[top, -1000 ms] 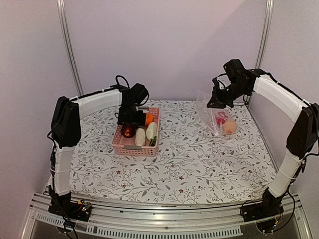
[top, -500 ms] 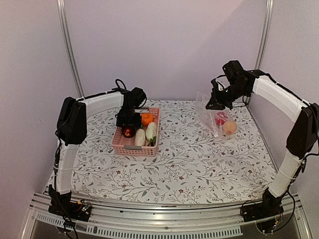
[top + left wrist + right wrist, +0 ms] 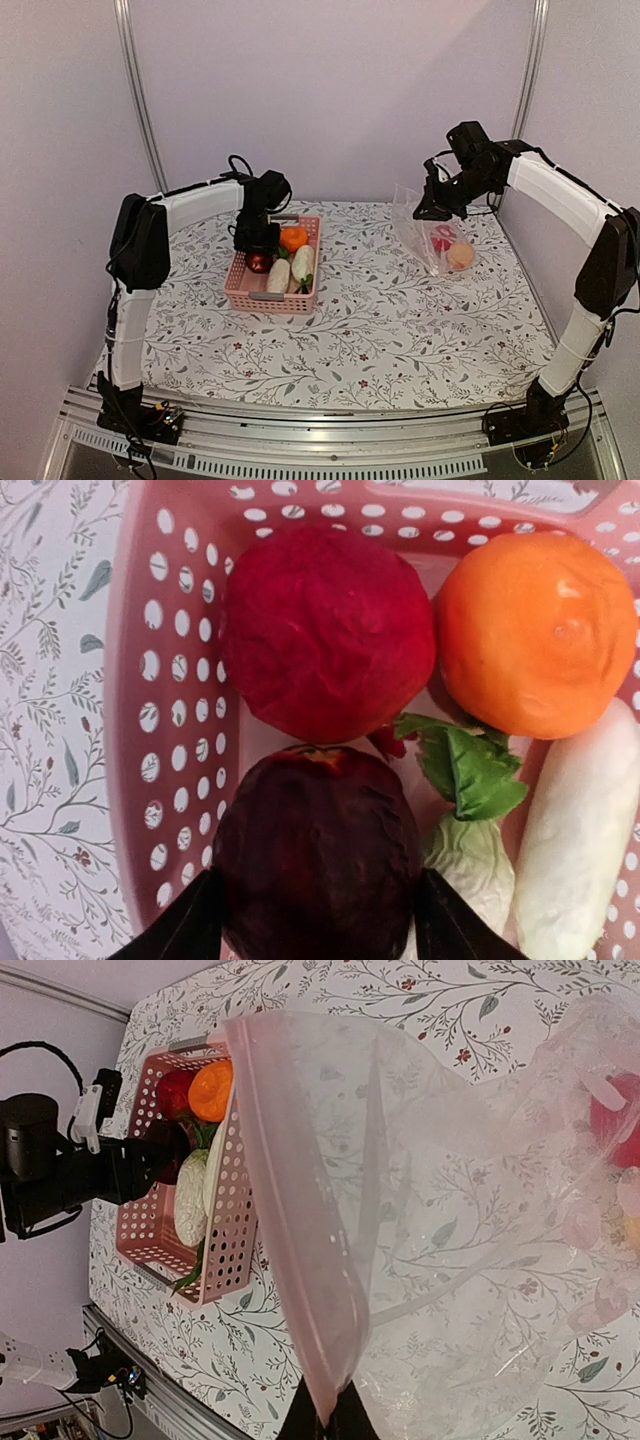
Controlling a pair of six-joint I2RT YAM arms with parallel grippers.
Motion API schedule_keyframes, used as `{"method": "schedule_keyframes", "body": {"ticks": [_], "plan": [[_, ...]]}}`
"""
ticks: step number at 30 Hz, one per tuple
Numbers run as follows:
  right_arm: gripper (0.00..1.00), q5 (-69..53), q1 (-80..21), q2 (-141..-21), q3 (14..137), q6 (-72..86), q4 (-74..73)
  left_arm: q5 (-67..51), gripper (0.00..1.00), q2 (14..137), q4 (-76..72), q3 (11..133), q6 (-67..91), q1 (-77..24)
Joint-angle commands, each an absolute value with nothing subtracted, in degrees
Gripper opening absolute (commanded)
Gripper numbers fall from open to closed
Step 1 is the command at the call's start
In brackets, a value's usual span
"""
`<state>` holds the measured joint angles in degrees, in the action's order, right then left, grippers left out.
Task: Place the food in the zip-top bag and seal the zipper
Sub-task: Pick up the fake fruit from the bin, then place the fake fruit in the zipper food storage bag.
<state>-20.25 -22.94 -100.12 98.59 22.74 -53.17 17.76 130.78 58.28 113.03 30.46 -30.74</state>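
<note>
My left gripper (image 3: 257,243) reaches down into the pink basket (image 3: 268,297). In the left wrist view its jaws (image 3: 318,922) press both sides of a dark purple round piece (image 3: 315,845) that still rests in the basket. A red piece (image 3: 325,630), an orange piece (image 3: 535,630) and white radishes (image 3: 580,840) with green leaves lie beside it. My right gripper (image 3: 428,207) is shut on the mouth edge of the clear zip-top bag (image 3: 422,232) and holds it up and open. The zipper strip (image 3: 290,1210) looks pinkish. A red piece (image 3: 443,238) and an orange-yellow piece (image 3: 461,256) lie in the bag.
The basket wall (image 3: 130,680) stands close to the left of my left fingers. The basket also shows at the left of the right wrist view (image 3: 225,1220). The bag rests at the back right of the floral tablecloth (image 3: 400,330), near the right wall.
My left gripper has shifted slightly back and left over the basket and now straddles the dark purple piece. My right gripper has stayed put with the bag.
</note>
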Motion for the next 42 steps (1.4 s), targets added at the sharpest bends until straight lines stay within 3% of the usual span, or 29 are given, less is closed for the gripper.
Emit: {"method": "schedule_keyframes", "body": {"ticks": [1, 6, 13, 22, 36, 38, 42], "plan": [[0.0, -19.94, -23.52, -98.35, 98.13, 23.17, -54.33, 16.15, 0.51, 121.69, 59.0, 115.99, 30.39, -30.45], [0.0, -19.78, -23.88, -98.76, 99.24, 22.51, -55.67, 8.96, 0.5, 114.55, 54.83, 114.89, 31.82, -30.72], [0.0, -20.7, -25.29, -99.44, 100.59, 23.08, -55.12, -8.7, 0.49, 104.03, 31.07, 104.85, 32.83, -34.7], [0.0, -24.48, -26.82, -101.87, 105.56, 25.78, -53.88, -23.53, 0.49, 106.16, 13.59, 103.98, 29.97, -41.61], [0.0, -31.2, -27.05, -100.91, 106.94, 30.54, -51.4, -19.28, 0.46, 118.24, 16.29, 110.47, 31.64, -47.05], [0.0, -32.1, -27.03, -100.77, 106.97, 30.97, -51.87, -16.4, 0.49, 120.24, 18.3, 112.69, 32.41, -47.07], [0.0, -32.14, -27.13, -100.72, 107.14, 30.99, -53.3, -12.81, 0.71, 121.67, 20.3, 115.91, 32.25, -46.78]]}}
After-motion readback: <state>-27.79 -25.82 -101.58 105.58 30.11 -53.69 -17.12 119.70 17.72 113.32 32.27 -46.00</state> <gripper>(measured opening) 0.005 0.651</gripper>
